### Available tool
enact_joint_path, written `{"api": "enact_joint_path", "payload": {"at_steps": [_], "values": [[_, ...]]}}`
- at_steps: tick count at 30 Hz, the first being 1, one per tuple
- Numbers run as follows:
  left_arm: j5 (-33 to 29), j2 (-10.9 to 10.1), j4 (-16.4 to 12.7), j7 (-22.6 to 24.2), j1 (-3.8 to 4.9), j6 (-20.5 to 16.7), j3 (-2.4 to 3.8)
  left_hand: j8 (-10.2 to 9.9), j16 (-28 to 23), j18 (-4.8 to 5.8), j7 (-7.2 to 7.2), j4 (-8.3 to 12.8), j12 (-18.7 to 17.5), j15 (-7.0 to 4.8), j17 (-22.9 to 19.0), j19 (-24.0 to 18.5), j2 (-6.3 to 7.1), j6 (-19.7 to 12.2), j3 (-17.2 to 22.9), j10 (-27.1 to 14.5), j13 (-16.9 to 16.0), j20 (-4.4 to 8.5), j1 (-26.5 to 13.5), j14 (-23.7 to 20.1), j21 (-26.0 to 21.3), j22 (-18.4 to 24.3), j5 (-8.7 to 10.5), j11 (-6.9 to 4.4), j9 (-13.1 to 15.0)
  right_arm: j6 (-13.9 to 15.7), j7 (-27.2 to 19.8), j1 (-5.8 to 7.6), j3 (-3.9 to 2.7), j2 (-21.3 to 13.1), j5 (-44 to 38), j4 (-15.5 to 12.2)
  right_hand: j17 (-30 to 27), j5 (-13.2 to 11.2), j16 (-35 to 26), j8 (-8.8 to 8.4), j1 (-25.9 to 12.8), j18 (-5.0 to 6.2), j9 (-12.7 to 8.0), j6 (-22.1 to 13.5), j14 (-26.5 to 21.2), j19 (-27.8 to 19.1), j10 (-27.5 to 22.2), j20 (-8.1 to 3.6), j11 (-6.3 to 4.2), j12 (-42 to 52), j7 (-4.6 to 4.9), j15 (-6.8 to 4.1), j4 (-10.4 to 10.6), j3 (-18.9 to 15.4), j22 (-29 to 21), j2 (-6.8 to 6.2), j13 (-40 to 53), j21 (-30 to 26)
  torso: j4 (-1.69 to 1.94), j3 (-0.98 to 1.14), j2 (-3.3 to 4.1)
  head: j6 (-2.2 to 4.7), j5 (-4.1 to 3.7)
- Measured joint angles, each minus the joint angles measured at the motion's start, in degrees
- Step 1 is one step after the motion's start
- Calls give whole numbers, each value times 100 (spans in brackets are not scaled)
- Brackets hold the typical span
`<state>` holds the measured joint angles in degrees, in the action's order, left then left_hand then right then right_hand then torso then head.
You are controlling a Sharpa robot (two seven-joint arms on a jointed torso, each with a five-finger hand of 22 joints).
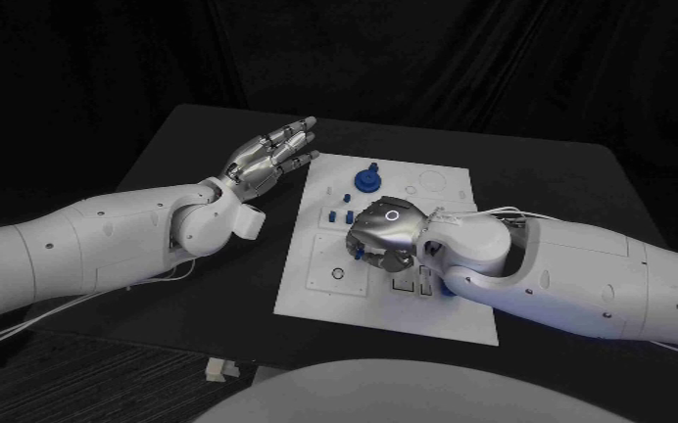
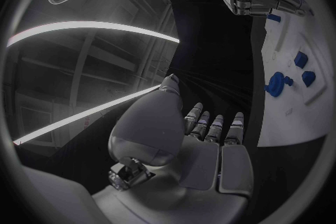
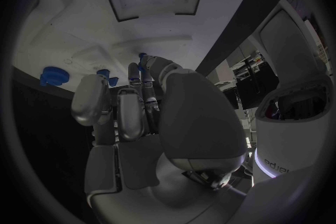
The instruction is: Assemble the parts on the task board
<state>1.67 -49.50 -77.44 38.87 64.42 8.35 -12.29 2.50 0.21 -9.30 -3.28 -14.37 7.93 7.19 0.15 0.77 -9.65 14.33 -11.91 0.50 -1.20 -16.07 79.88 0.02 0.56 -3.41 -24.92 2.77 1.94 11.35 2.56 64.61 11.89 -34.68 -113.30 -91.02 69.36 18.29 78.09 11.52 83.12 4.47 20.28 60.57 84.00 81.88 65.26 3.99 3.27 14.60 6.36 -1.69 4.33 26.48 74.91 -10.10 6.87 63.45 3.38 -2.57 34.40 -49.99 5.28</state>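
My right hand (image 1: 384,237) hangs low over the middle of the task board (image 1: 318,286) with its fingers (image 3: 130,112) curled toward the small blue parts (image 1: 339,215); I cannot tell whether they hold one. My left hand (image 1: 268,159) hovers spread and empty off the board's far left corner. Pressing down blind, I risk jamming a part crooked or sliding the unbraced board across the surface (image 1: 198,139).
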Motion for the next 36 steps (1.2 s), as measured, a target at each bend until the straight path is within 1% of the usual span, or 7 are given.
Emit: {"api": "enact_joint_path", "payload": {"at_steps": [17, 21, 25, 27, 30, 34, 36], "values": [[0, 14, 15, 0, -3, 28, 0, 0, 0, 0, 0, 0, 0, 0, 1, 0, -22, 0, 0, 0, 0, 0, 22, 0, 0, 0, 0, 0, -1, 4, 4, -38, -11, 31, -1, 27, -6, 0, 0, -12, -2, -1, -2, -20, 0, -2, 0, 2, 0, -1, 20, 0, -16, -16, 0, -1, 5, -29, 0, 0, 0, 0, 3], [0, 15, 20, 0, -4, 39, 1, 0, 0, 0, 0, 0, 0, 0, 1, 0, -22, 0, 0, 0, 0, 0, 22, 0, 0, 0, -22, 0, -1, -7, 11, -59, -2, 39, -1, 52, -48, -18, 0, -176, -2, -1, -23, -220, 0, -32, -54, 32, 31, -25, 59, 0, -62, -1, -1, -1, 5, -89, 0, 0, 0, 0, 7], [0, 15, 22, 0, -5, 46, 1, 0, 0, 0, 0, 0, 0, 0, 1, 0, -22, 0, 0, 0, 0, 0, 22, 0, 0, -1, -22, 0, -1, -36, 23, -65, -3, 48, -2, 80, -116, -83, -41, -419, -4, 0, -98, -637, 0, -53, -287, 30, 56, -113, -125, 0, -87, -8, -1, -3, -2, -157, 1, 0, -1, 0, 12], [0, 15, 24, 0, -5, 49, 1, 0, 0, 0, 0, 0, 0, 0, 2, 0, -22, 0, 0, 0, 0, 0, 22, 0, 0, -1, -22, 0, -1, -56, 28, -75, -3, 51, -2, 93, -141, -82, -66, -472, -85, -1, -108, -744, 0, -64, -391, 19, 82, -150, -141, 0, -94, -15, -1, -32, -9, -184, 0, 0, 0, 0, 12], [0, 18, 28, 0, -6, 55, 1, 0, 0, 0, 0, 0, 0, -1, 1, 0, -22, 0, 0, 0, 0, 0, 22, 0, 0, -1, -22, 0, -1, -83, 35, -84, 0, 55, -2, 104, -191, -154, -107, -597, -148, -1, -151, -953, 0, -82, -565, 0, 93, -175, -236, 0, -101, -72, -1, -38, -9, -267, 0, 0, -1, 0, 13], [0, 24, 35, 0, -7, 65, 1, 0, 0, 0, 0, 0, 0, 0, 2, 0, -22, 0, 0, 0, 0, 0, 22, 0, 0, 0, -22, 0, -1, -105, 39, -88, 0, 59, -2, 115, -216, -276, -107, -626, -192, 4, -168, -1017, 0, -103, -627, 21, 108, -175, -240, 0, -93, -100, 1, -34, 2, -302, 1, 0, -1, 0, 12], [0, 25, 36, 0, -7, 68, 1, 0, 0, 0, 0, 0, 0, -1, 1, 0, -22, 0, 0, 0, 0, 0, 22, 0, 0, 6, -22, 0, -1, -108, 41, -90, 0, 59, -2, 119, -230, -373, -114, -688, -209, 95, -196, -1126, 0, -103, -738, 21, 120, -175, -262, 0, -83, -137, 3, -37, 14, -333, 0, 0, -1, 0, 12]]}}
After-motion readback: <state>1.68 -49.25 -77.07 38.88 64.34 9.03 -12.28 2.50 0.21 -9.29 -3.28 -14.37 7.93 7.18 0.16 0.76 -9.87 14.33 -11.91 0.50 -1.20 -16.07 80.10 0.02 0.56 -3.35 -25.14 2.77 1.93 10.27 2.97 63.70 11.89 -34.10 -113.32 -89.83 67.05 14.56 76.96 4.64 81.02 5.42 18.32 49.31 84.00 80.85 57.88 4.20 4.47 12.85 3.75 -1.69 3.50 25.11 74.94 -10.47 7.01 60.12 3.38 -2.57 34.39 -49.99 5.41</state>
